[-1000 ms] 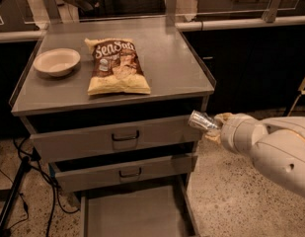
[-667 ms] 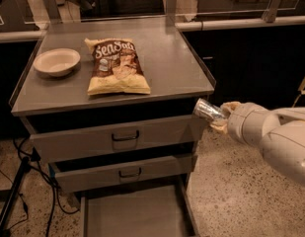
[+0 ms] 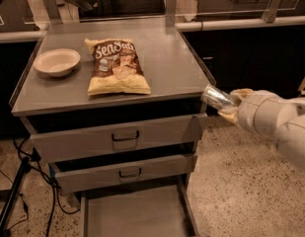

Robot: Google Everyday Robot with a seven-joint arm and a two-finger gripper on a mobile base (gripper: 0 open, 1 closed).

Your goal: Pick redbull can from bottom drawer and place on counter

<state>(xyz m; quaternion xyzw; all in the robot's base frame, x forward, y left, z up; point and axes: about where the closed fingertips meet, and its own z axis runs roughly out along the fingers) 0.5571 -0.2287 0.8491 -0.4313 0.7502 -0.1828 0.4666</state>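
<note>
One redbull can (image 3: 216, 97), tilted, is clamped in the pincer (image 3: 231, 104) just beside the tabletop's (image 3: 171, 58) right edge. One bowl (image 3: 57, 61) and one chip bag (image 3: 116, 65) lie there; the bottom drawer (image 3: 137, 212) of three is open.

One counter (image 3: 171, 58), one chip bag (image 3: 117, 65), one bowl (image 3: 57, 62), three drawers (image 3: 117, 138) counting the bottom drawer (image 3: 134, 214), and there's one redbull can (image 3: 217, 97) gripped by the one gripper (image 3: 232, 106) just right of the counter's front corner.

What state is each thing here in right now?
redbull can: tilted, held by the gripper beside the counter's right edge.
gripper: shut on the redbull can, in mid-air.
bottom drawer: pulled open.
chip bag: lying flat on the counter.
bowl: upright on the counter.
</note>
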